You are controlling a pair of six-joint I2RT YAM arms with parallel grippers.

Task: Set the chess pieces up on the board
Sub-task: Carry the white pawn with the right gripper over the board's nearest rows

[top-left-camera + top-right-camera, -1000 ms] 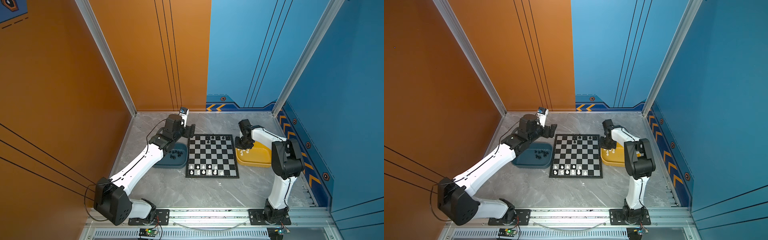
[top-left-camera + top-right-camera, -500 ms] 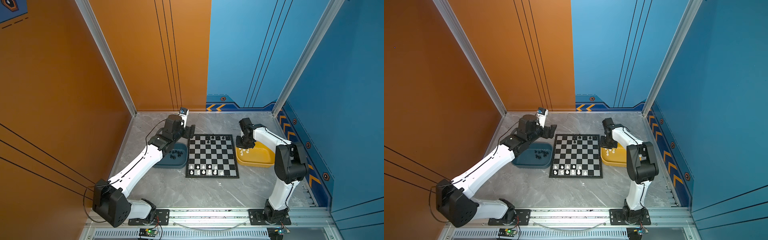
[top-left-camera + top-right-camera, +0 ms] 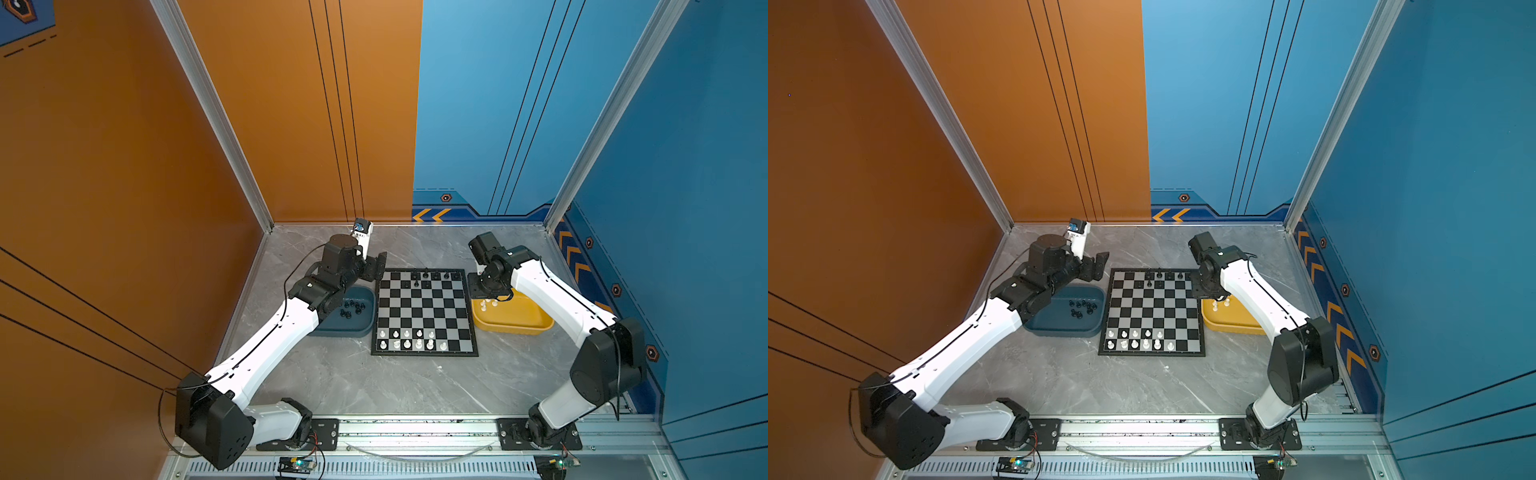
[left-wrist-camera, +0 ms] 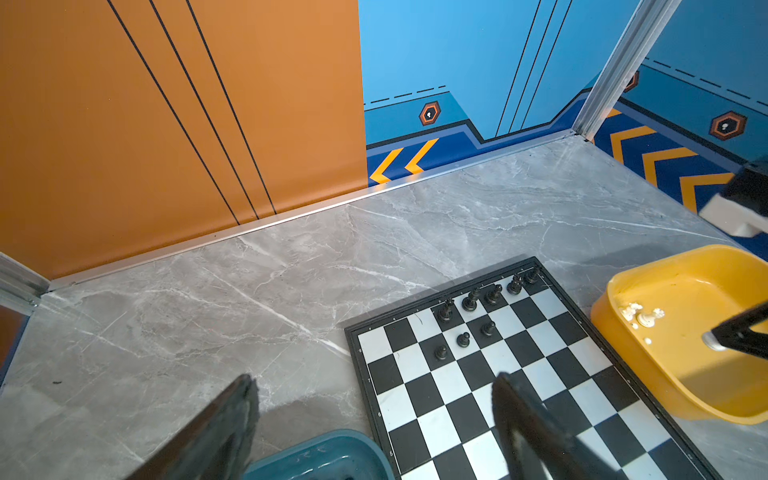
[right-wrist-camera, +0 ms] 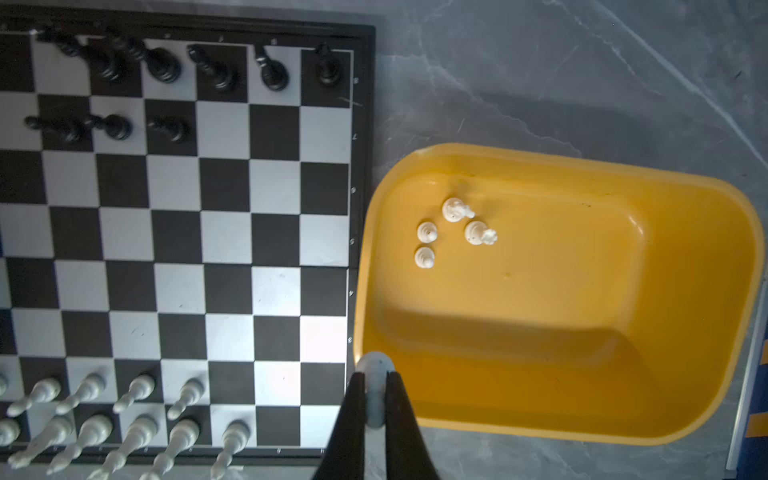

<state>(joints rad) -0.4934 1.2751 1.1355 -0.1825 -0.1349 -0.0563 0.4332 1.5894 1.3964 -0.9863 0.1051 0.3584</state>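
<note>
A white piece is pinched between the closed fingers of the right gripper, its round base poking out past the fingertips (which kind of piece it is cannot be told). In the right wrist view it hangs over the seam where the frame of the board meets the rim of the yellow tray. Four more loose white pieces lie together on the tray floor, well apart from the gripper.

In both top views the board sits low in the middle of the frame, with the yellow tray just right of it and a teal tray just left. White pieces stand in two rows at its lower edge. Black pieces stand along its upper edge, five in the last row and three in the next. More black pieces lie in the teal tray.

The left gripper has its jaws spread wide with nothing between them. In a top view it hangs beside the board's upper left corner.
</note>
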